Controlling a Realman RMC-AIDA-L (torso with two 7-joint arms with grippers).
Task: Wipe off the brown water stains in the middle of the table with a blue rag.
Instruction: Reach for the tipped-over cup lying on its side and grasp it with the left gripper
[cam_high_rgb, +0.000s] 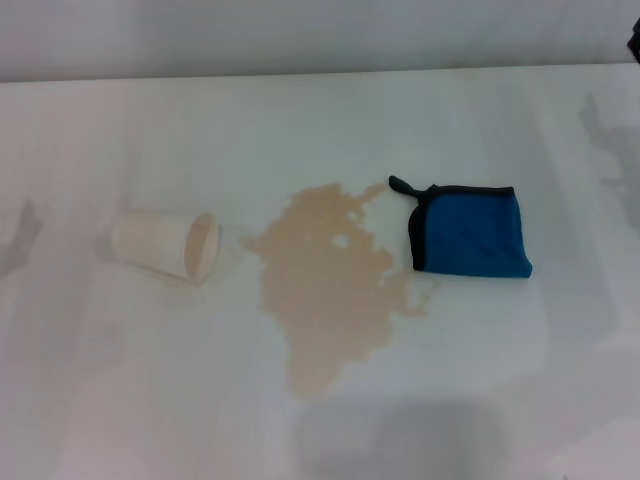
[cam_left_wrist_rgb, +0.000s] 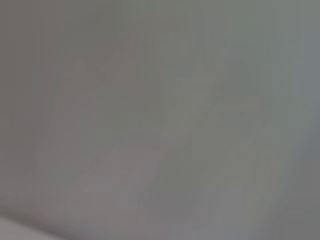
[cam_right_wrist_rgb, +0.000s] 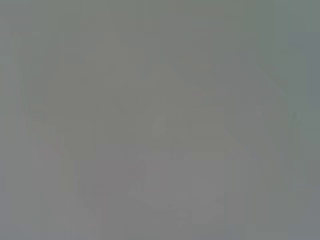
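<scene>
In the head view the brown water stains (cam_high_rgb: 325, 285) form a pale tan, ragged puddle in the middle of the white table (cam_high_rgb: 300, 130). The blue rag (cam_high_rgb: 470, 232) lies folded just right of the puddle, black-edged, with its black loop at the upper left corner toward the stain. Only a black tip of the right gripper shows in the head view, at the upper right edge. Both wrist views show only plain grey, with no fingers and no objects.
A white paper cup (cam_high_rgb: 165, 245) lies on its side left of the puddle, mouth toward it. Grey shadows fall on the table at the far left, the far right and the near edge.
</scene>
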